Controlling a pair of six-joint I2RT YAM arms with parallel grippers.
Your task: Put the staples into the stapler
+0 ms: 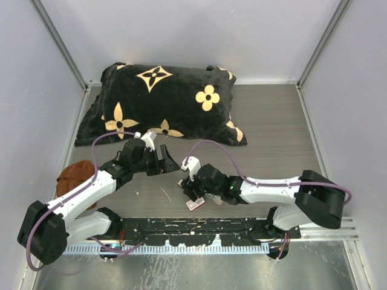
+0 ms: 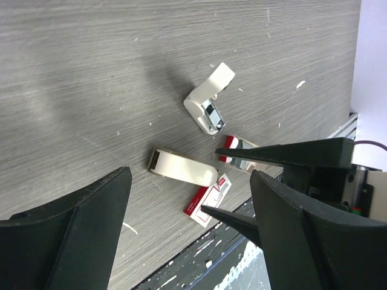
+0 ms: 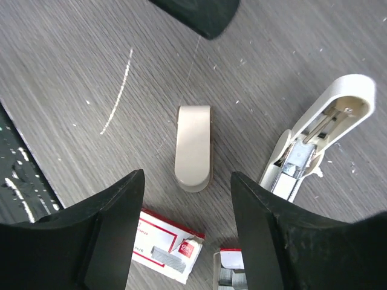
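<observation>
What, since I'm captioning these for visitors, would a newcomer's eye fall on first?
The big black pillow with gold flower motifs lies at the far left of the table. Then comes the small clutter near the arms: a white stapler swung open, a separate beige cover beside it, and an opened red-and-white staple box, with the right tool open above them.

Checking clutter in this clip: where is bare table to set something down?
Free: the wood between the pillow, the right wall and the right arm. Crowded: near centre, where the open stapler, beige piece and staple box sit close together.
</observation>
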